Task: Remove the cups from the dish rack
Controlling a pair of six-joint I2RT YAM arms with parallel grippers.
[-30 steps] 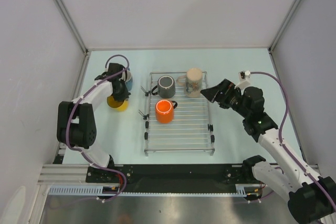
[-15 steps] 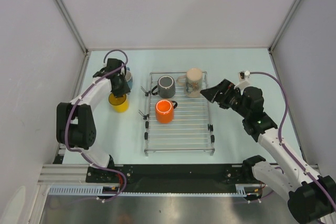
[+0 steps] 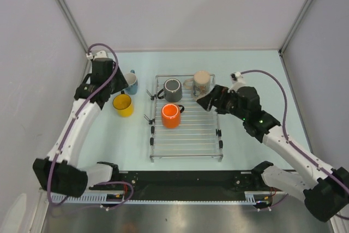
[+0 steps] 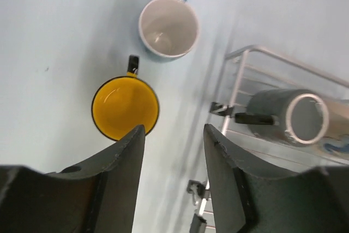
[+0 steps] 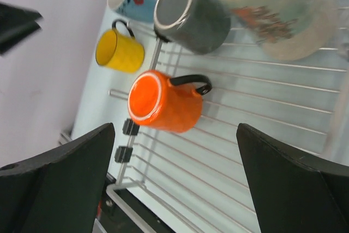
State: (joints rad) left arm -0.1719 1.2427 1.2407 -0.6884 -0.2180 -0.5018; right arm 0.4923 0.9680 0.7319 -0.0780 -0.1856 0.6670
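The silver dish rack holds three cups: dark grey, tall beige and orange. The yellow cup and the blue cup stand on the table left of the rack. My left gripper is open and empty, raised above the table; its wrist view shows the yellow cup, the blue cup and the grey cup. My right gripper is open and empty beside the beige cup, over the rack, facing the orange cup.
White walls enclose the table on the left, back and right. The rack's black feet sit on the pale table. The rack's near half carries only bare bars. The arm bases and a black rail line the near edge.
My left arm has lifted up and away from the yellow and blue cups, swinging left. My right gripper has moved left, closer to the beige cup.
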